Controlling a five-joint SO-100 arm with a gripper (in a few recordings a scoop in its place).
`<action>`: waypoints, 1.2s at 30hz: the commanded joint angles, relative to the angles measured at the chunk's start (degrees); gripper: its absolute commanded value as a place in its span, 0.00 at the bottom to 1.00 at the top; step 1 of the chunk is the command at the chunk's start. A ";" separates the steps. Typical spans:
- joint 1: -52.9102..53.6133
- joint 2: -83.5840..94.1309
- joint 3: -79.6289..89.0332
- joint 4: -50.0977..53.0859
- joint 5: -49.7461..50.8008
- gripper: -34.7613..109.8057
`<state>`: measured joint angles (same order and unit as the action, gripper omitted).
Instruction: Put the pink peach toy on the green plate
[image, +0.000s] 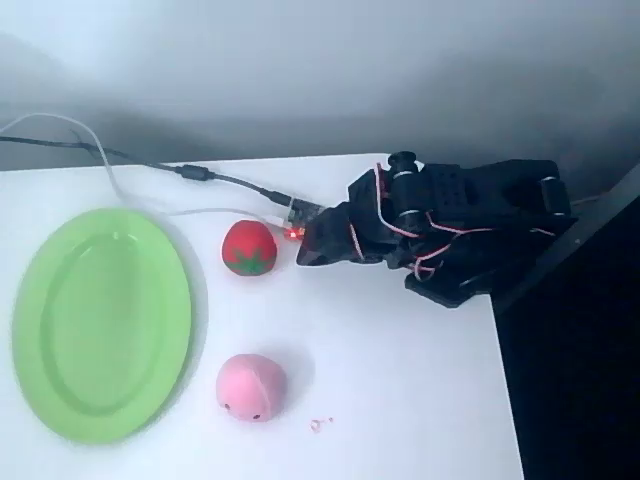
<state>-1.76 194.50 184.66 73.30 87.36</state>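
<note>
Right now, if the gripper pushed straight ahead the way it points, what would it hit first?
Probably the red round toy: the gripper points left at it in the overhead view. Its height above the table is unclear, so it might pass over. The pink peach toy lies off that line.

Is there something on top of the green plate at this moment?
No. The green plate holds nothing; its whole surface shows bare. The pink peach toy lies on the table beside it.

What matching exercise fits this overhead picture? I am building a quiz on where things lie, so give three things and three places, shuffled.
Things:
1. green plate
2. pink peach toy
3. red round toy

Places:
A. beside the black arm's tip
B. left side of the table
C. near the front edge, right of the plate

Pairs: 1-B, 2-C, 3-A
</note>
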 joint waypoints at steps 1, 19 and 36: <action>-2.02 1.32 3.25 -0.35 -6.77 0.24; -3.96 -5.01 -6.24 -7.82 3.60 0.24; -33.93 -81.30 -86.31 -11.60 20.30 0.49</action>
<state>-31.90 123.66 110.74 64.42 105.82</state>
